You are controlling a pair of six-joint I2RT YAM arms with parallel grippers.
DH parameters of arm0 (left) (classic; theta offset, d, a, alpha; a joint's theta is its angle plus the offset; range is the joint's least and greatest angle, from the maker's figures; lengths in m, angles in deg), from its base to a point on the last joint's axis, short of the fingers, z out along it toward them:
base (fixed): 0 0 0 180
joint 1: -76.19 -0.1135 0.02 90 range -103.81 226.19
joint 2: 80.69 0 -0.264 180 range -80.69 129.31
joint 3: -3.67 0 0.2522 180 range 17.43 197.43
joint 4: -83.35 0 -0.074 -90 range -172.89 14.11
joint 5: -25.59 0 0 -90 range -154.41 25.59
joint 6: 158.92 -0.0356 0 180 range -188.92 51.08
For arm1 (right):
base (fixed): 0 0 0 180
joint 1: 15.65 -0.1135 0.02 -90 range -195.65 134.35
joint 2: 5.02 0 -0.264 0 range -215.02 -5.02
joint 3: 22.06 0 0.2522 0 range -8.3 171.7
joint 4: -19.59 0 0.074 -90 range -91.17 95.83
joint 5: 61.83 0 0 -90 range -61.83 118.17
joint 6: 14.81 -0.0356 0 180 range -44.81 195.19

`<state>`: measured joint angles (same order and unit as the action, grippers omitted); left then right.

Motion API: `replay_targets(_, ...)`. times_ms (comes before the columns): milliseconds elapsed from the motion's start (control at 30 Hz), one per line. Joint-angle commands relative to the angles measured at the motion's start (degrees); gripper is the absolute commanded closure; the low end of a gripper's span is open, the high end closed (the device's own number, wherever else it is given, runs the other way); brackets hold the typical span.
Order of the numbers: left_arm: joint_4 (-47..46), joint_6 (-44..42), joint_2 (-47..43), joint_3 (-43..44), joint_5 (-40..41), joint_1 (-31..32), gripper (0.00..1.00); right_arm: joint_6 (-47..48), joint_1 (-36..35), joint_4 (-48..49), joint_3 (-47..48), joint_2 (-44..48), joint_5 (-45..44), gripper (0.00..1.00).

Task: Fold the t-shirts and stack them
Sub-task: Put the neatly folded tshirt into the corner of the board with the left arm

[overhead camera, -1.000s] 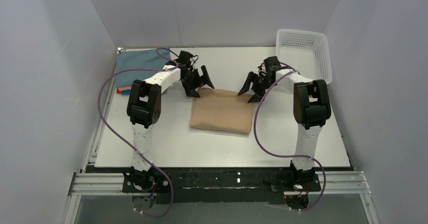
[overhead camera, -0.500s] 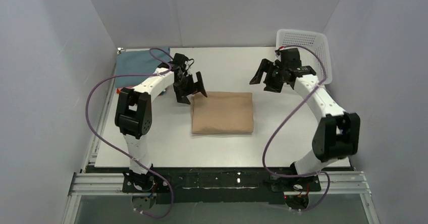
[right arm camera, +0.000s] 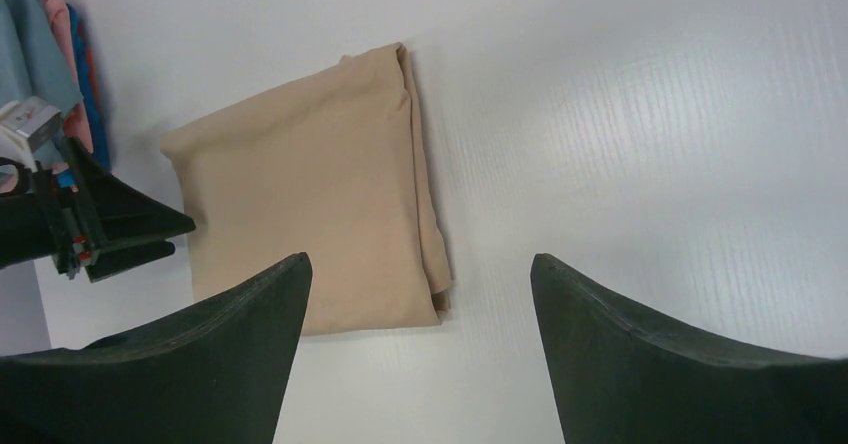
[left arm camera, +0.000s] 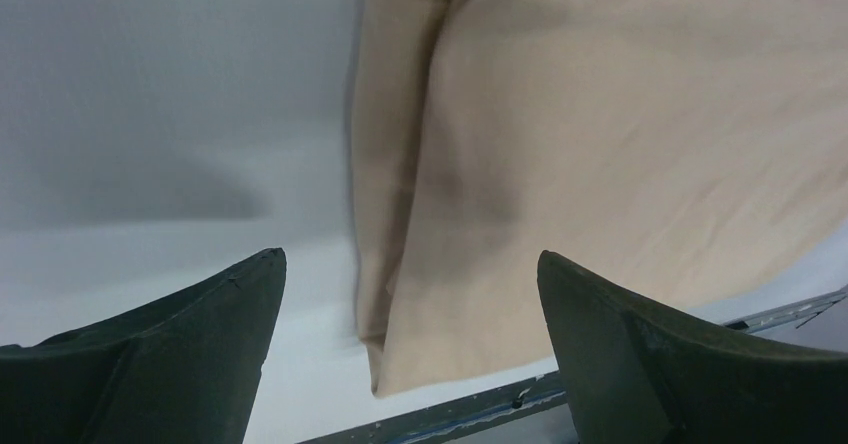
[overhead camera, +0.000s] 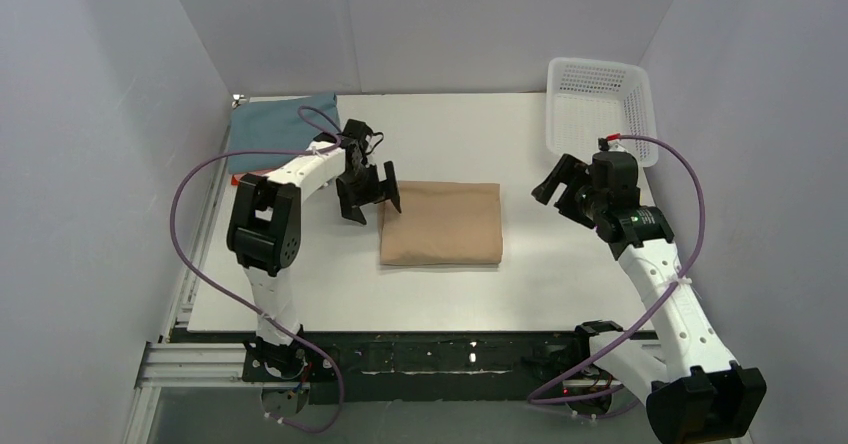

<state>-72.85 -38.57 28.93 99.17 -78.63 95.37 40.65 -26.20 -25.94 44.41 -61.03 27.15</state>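
The tan-beige t-shirt (overhead camera: pixel 441 223) lies folded into a flat rectangle in the middle of the table; it also shows in the left wrist view (left arm camera: pixel 600 144) and the right wrist view (right arm camera: pixel 310 194). My left gripper (overhead camera: pixel 368 194) is open and empty, hovering at the shirt's far left corner. My right gripper (overhead camera: pixel 562 189) is open and empty, off to the right of the shirt. A stack with the grey-blue t-shirt (overhead camera: pixel 270 129) on top lies at the far left; salmon, blue and orange-red edges (right arm camera: pixel 75 74) show beneath it.
A white lattice basket (overhead camera: pixel 600 104) stands at the far right corner. Purple cables loop off both arms. Grey walls close in the table on three sides.
Both grippers have drawn away from the folded tan shirt's far edge. The right arm swung far right and toward the near side; the left gripper moved slightly left and nearer.
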Motion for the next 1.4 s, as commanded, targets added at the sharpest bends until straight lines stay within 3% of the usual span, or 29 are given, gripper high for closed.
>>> replay_targets(0,6.2,-0.1,5.0,3.5,-2.1,0.0,0.02,-0.6,0.2,-1.4,-0.6,2.4,-2.5,0.11)
replay_targets(333,6.3,1.5,8.9,1.8,2.4,5.2,0.05,0.2,0.4,-2.7,-0.9,3.5,-3.7,0.11)
replay_targets(600,10.5,5.2,14.8,5.4,12.9,10.4,0.29,0.6,0.5,-2.8,-1.8,2.7,-3.0,0.11)
replay_targets(833,11.9,6.5,19.1,9.1,16.7,11.9,0.75,1.4,0.6,-2.1,-2.6,1.5,-3.1,0.12)
replay_targets(900,15.9,6.6,20.6,12.0,20.1,11.9,1.0,1.7,0.7,-1.9,-2.6,1.2,-3.1,0.12)
replay_targets(1100,25.5,1.5,21.0,22.0,33.2,11.8,1.0,2.8,0.9,-1.8,-2.6,0.6,-3.4,0.12)
replay_targets(1367,27.6,-9.9,19.2,31.2,45.5,11.0,1.0,4.4,1.0,-1.2,-2.3,0.6,-4.0,0.12)
